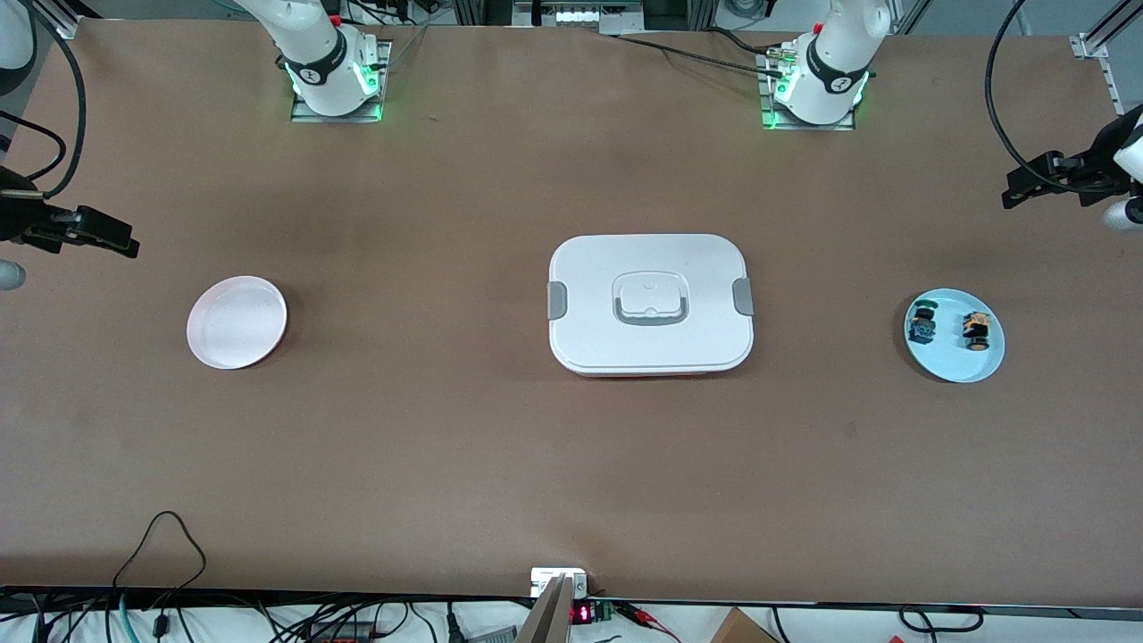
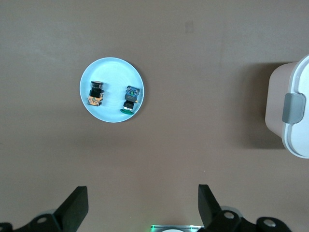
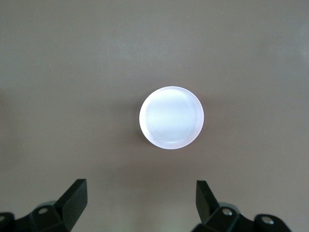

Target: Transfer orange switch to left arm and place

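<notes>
The orange switch [image 1: 977, 331] lies on a light blue plate [image 1: 952, 359] toward the left arm's end of the table, and it also shows in the left wrist view [image 2: 96, 94] on that plate [image 2: 112, 72]. The white box [image 1: 650, 304] stands at the middle of the table, and its end shows in the left wrist view [image 2: 295, 108]. My left gripper [image 1: 1011, 193] hangs high over the table's edge at its own end, open and empty [image 2: 143, 191]. My right gripper [image 1: 130, 246] hangs high at the right arm's end, open and empty [image 3: 141, 184].
A small blue-and-green component [image 1: 922, 326] lies beside the orange switch on the blue plate [image 2: 130, 98]. An empty pale pink plate [image 1: 237, 321] sits toward the right arm's end [image 3: 171, 117]. Cables run along the table's front edge.
</notes>
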`<state>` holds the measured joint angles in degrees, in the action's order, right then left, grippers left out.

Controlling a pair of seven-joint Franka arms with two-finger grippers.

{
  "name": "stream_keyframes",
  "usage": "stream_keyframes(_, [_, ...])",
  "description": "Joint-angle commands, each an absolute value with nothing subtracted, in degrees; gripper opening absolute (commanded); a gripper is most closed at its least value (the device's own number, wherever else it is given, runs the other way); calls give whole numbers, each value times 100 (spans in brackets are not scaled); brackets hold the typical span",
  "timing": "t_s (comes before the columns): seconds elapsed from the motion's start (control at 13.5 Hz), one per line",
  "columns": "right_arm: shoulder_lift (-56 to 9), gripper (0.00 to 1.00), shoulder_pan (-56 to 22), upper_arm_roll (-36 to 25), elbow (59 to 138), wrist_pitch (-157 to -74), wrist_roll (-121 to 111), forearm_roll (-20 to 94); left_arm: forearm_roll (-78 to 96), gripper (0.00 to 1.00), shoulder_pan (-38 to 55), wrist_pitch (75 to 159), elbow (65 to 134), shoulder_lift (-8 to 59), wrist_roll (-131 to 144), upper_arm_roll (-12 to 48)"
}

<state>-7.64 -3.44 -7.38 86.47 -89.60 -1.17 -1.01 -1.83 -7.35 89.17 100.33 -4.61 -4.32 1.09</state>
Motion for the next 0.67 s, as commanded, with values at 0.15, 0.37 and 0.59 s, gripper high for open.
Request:
stream_keyframes(0.15, [-668,100,-325,-747,8640,-8842,-167,-35,-238,100,-712,8859,9835,-282,-325,123])
stream_keyframes(0.37, [-668,100,-325,-747,8622,-8579,-167,-35,-149,100,-721,8816,9660,-168,-316,123])
stream_keyframes(0.59, [-659,100,-325,-703,8587,-8561,-167,-62,-149,100,-694,8807,9624,-149,-308,132])
